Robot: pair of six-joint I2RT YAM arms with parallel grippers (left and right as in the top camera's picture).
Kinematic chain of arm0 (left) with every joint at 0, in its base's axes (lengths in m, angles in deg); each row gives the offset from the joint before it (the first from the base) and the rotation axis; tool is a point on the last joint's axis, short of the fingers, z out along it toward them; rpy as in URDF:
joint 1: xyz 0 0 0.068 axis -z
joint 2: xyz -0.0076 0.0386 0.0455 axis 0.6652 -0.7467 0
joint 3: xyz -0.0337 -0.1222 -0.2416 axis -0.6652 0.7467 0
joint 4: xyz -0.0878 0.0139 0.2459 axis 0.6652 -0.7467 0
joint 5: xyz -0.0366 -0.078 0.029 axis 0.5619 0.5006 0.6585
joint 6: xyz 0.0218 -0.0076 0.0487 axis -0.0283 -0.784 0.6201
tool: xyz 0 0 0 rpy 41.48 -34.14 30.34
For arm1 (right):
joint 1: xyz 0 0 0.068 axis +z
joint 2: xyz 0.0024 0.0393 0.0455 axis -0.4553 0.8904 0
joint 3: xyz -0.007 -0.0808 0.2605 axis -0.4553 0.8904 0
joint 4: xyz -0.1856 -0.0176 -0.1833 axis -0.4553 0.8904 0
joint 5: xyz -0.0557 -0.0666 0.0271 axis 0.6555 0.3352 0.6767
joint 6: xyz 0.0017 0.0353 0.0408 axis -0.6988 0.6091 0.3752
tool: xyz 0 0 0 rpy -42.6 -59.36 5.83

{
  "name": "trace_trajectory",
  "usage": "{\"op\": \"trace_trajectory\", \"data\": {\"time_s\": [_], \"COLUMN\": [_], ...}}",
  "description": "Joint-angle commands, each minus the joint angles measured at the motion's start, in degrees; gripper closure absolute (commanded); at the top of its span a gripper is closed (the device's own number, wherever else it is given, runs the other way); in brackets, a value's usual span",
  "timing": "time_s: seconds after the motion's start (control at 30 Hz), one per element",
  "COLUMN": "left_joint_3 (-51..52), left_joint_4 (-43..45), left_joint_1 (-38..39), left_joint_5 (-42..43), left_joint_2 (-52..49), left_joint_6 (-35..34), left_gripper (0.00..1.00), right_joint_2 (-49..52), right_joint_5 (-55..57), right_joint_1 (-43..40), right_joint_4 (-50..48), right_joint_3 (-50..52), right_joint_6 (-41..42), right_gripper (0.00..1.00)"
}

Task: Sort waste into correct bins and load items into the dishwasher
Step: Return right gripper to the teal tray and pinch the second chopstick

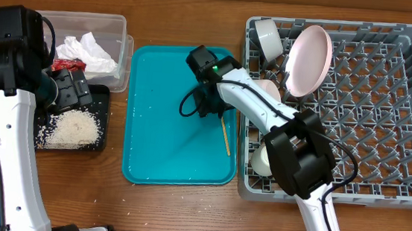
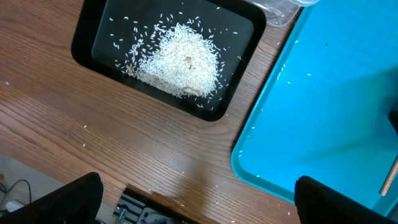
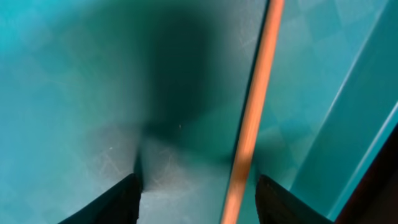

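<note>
The right hand is low over the teal tray, with its two fingers apart. The chopstick lies flat between them, close to one finger. Nothing is clamped yet. To do this well, I think the hand should go right down to the tray, shut slowly on the stick and lift it level. The rack sits just right of the tray. The left hand is wide apart and holds nothing, near the black tray of rice.

Overhead top-down; wrist views downward (right closest), all sharing teal tray
</note>
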Motion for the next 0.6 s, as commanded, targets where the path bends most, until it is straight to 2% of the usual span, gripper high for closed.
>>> {"op": "trace_trajectory", "data": {"time_s": [0.0, 0.1, 0.13, 0.3, 0.57], "left_joint_3": [0.1, 0.1, 0.1, 0.1, 0.1], "left_joint_4": [0.1, 0.1, 0.1, 0.1, 0.1], "left_joint_1": [0.1, 0.1, 0.1, 0.1, 0.1], "left_joint_5": [-0.7, -0.7, -0.7, -0.7, -0.7], "left_joint_2": [-0.3, -0.3, -0.3, -0.3, -0.3], "left_joint_6": [-0.5, -0.5, -0.5, -0.5, -0.5], "left_gripper": [0.0, 0.0, 0.0, 0.0, 0.0], "right_joint_2": [0.5, 0.5, 0.5, 0.5, 0.5], "right_joint_5": [-4.3, -8.2, -9.7, -9.7, -7.5], "right_joint_1": [-0.6, -0.6, -0.5, -0.5, -0.5], "right_joint_4": [0.3, 1.5, 2.4, 3.2, 5.2], "right_joint_3": [-0.5, -0.5, -0.5, -0.5, -3.0], "right_joint_6": [-0.1, -0.1, 0.1, 1.7, 1.4], "right_gripper": [0.49, 0.64, 0.72, 0.96, 0.96]}}
